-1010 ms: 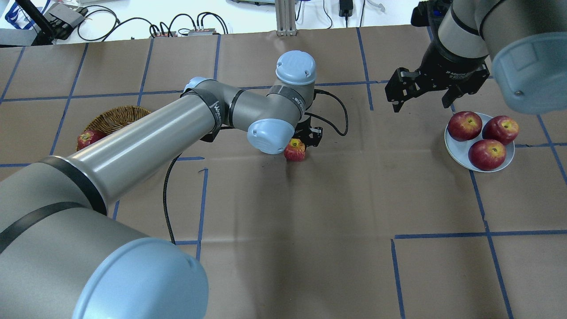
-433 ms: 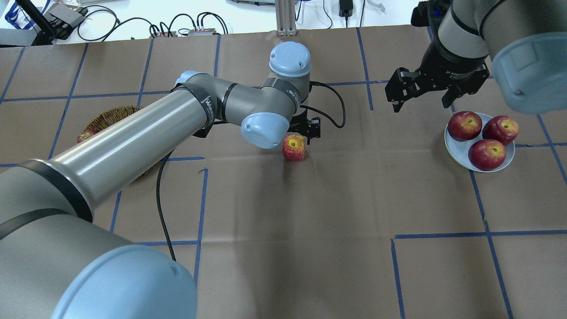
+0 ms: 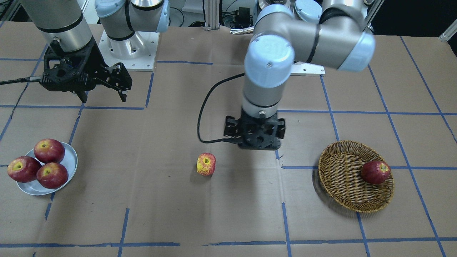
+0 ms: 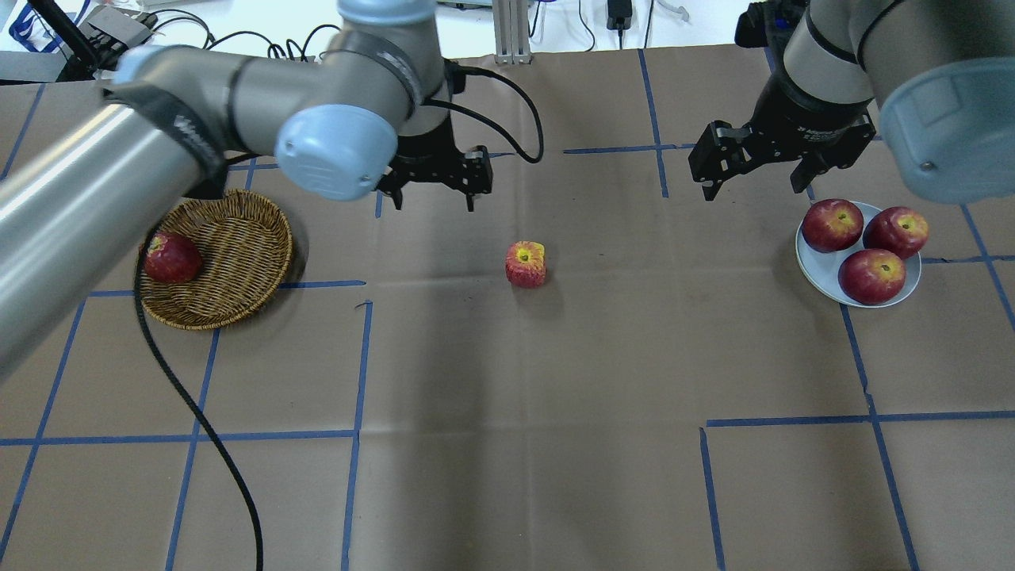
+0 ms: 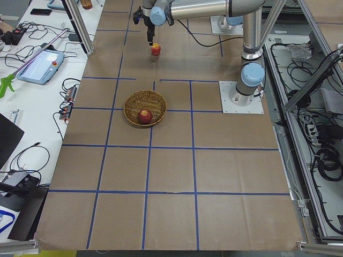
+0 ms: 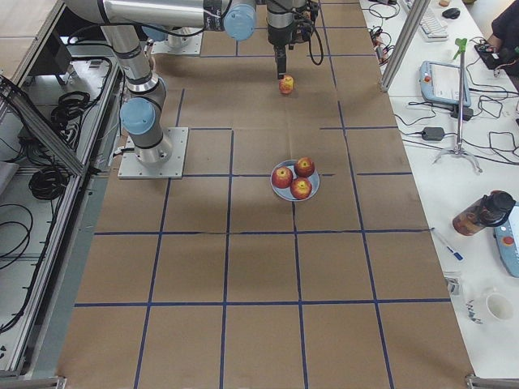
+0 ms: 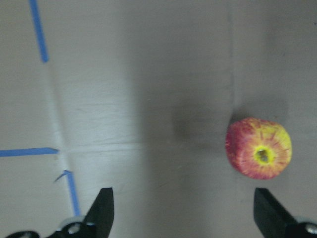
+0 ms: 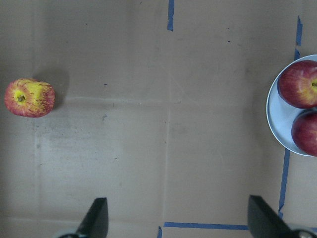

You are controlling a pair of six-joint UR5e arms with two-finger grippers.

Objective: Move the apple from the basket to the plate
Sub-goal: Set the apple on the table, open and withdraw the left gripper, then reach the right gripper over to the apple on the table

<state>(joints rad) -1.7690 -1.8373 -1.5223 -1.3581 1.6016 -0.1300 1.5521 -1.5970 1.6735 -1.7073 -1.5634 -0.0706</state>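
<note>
Right gripper (image 4: pixel 752 190): fingers spread wide, nothing between them, hanging over the table (image 4: pixel 555 444) at about 10 o'clock from the plate (image 4: pixel 815 275). Left gripper (image 4: pixel 432 205): likewise spread and empty, between 2 and 3 o'clock from the basket (image 4: pixel 238 238).

Apple (image 4: pixel 526 263): out of the basket, alone on the table between basket and plate, stem end up, so no long axis to line up on.

Seen from overhead: between 8 and 9 o'clock from the right claw, well apart; at 4 o'clock from the left claw, noticeably nearer. Plate at 3 o'clock from the apple, on the right arm's side, already crowded with three deeper-red apples (image 4: pixel 832 225).

Probably the right arm's pick despite the longer reach.
</note>
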